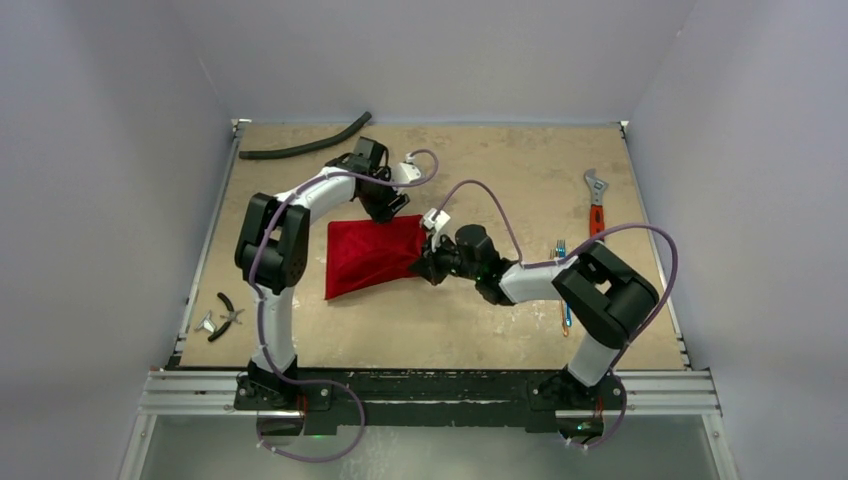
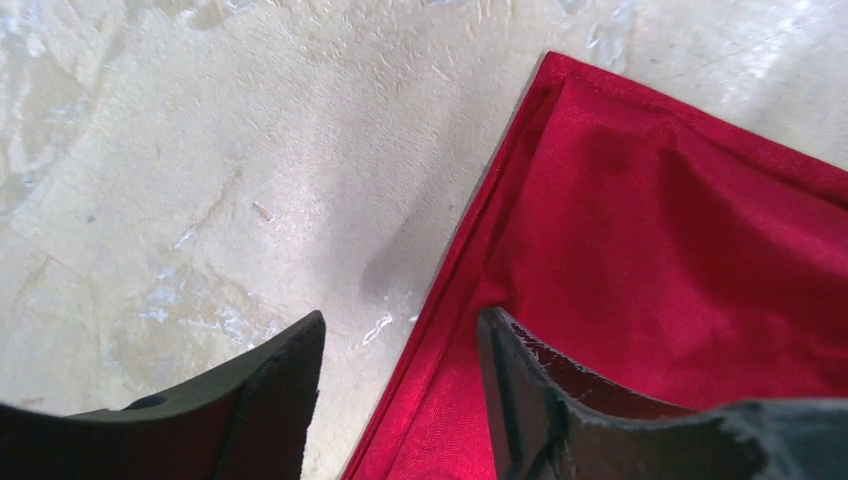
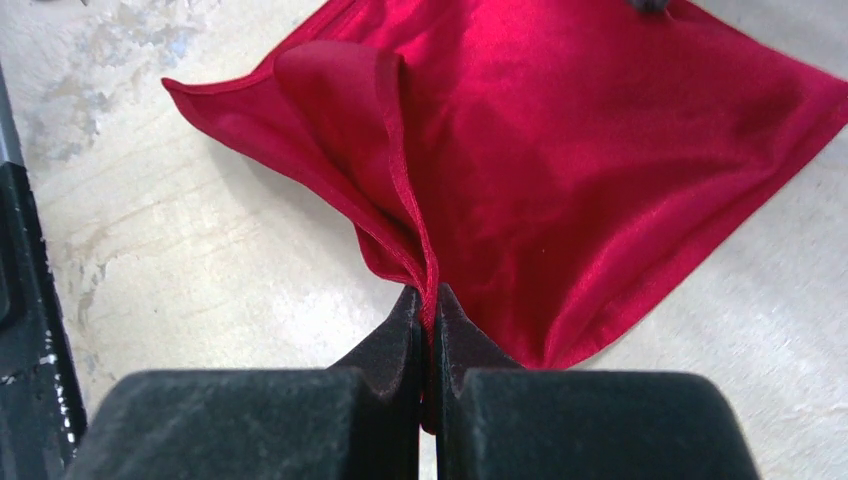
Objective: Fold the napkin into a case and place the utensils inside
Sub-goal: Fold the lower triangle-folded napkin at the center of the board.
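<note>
The red napkin point(image 1: 368, 256) lies folded in the middle of the table. My right gripper point(image 3: 430, 308) is shut on the hem of the napkin point(image 3: 580, 150) at its right corner, and the pinched cloth rises in a ridge off the table. My left gripper point(image 2: 400, 385) hangs open over the far edge of the napkin point(image 2: 680, 250). That folded edge runs between its fingers, one finger point(image 2: 285, 400) over bare table and the other over cloth. The utensils point(image 1: 562, 252) lie on the table to the right, beside my right arm. No case shape shows.
An orange-handled wrench point(image 1: 596, 205) lies at the far right. A black hose point(image 1: 305, 147) curves along the far left edge. Black pliers point(image 1: 227, 315) sit near the left edge. My two wrists are close together over the napkin's far right corner.
</note>
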You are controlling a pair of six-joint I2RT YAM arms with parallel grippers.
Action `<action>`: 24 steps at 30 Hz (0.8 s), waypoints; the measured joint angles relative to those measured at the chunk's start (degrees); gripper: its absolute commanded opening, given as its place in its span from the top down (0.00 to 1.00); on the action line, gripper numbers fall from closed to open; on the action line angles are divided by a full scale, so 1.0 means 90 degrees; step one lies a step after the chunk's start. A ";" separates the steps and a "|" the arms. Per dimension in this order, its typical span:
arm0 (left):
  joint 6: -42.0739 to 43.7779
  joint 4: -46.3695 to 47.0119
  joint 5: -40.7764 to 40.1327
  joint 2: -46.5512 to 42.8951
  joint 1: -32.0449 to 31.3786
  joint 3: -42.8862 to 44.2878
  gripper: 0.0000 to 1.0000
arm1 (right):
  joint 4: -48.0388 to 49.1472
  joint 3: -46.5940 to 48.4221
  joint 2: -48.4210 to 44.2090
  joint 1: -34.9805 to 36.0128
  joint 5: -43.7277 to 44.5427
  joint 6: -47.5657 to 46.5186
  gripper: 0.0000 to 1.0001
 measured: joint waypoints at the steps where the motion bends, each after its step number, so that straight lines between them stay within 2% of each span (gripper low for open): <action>1: -0.0002 0.0024 -0.0027 0.0066 0.0002 0.0007 0.49 | -0.0189 0.0160 0.0000 -0.0056 -0.0119 -0.0036 1.00; 8: 0.0114 -0.0024 0.0024 0.0330 0.0022 0.0068 0.60 | -0.1392 0.1222 0.0226 -0.0561 -0.0595 -0.0083 1.00; 14: 0.0211 -0.0104 0.0160 0.0330 0.0024 0.0068 0.64 | -0.2569 0.2438 0.1362 -0.0954 -0.0979 -0.0117 1.00; 17: 0.0250 -0.0138 0.0175 0.0330 0.0024 0.0068 0.57 | -0.2924 0.2640 0.1676 -0.1032 -0.1124 -0.0138 1.00; 21: 0.0279 -0.0131 0.0160 0.0311 0.0056 0.0078 0.39 | -0.3087 0.2701 0.1676 -0.1032 -0.1166 -0.0197 1.00; 24: 0.0226 -0.0219 0.0177 0.0267 0.0129 0.0146 0.32 | -0.3101 0.2701 0.1676 -0.1035 -0.1212 -0.0221 1.00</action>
